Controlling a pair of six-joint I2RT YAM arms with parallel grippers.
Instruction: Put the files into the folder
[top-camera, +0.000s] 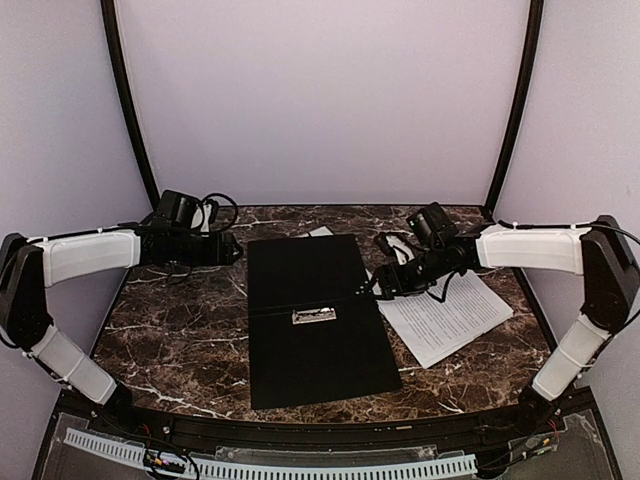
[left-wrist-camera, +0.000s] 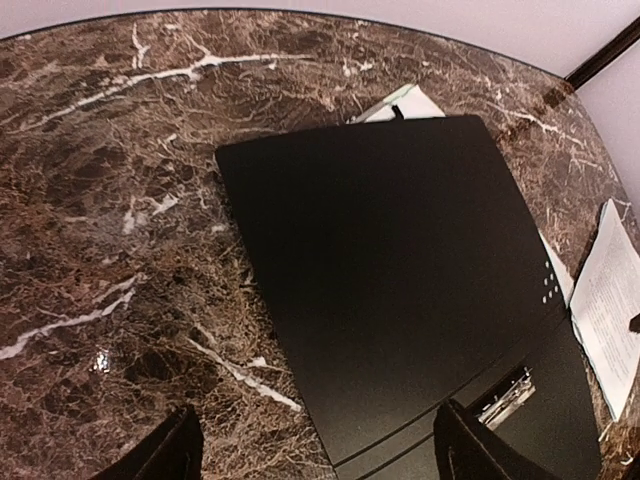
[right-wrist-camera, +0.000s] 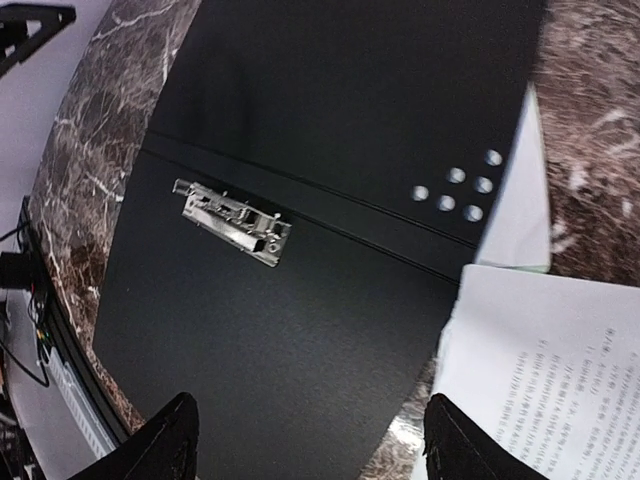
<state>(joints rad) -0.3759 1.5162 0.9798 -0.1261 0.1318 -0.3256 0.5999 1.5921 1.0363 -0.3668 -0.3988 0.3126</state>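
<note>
The folder (top-camera: 310, 345) lies open and flat mid-table, black inside up, with a metal clip (top-camera: 313, 316) at its fold. It also shows in the left wrist view (left-wrist-camera: 400, 260) and the right wrist view (right-wrist-camera: 300, 350). The files (top-camera: 450, 315), white sheets with black text, lie on the table just right of it, seen too in the left wrist view (left-wrist-camera: 610, 300) and the right wrist view (right-wrist-camera: 540, 370). My left gripper (top-camera: 222, 250) (left-wrist-camera: 315, 455) is open and empty above the folder's far left edge. My right gripper (top-camera: 385, 282) (right-wrist-camera: 315, 445) is open and empty over the folder's right edge, beside the files.
A pale sheet-like edge (top-camera: 320, 232) (right-wrist-camera: 515, 210) pokes out from under the folder's far and right sides. The left arm's cables (top-camera: 215, 212) loop at the back left. Dark marble table (top-camera: 170, 330); black frame posts stand at both back corners.
</note>
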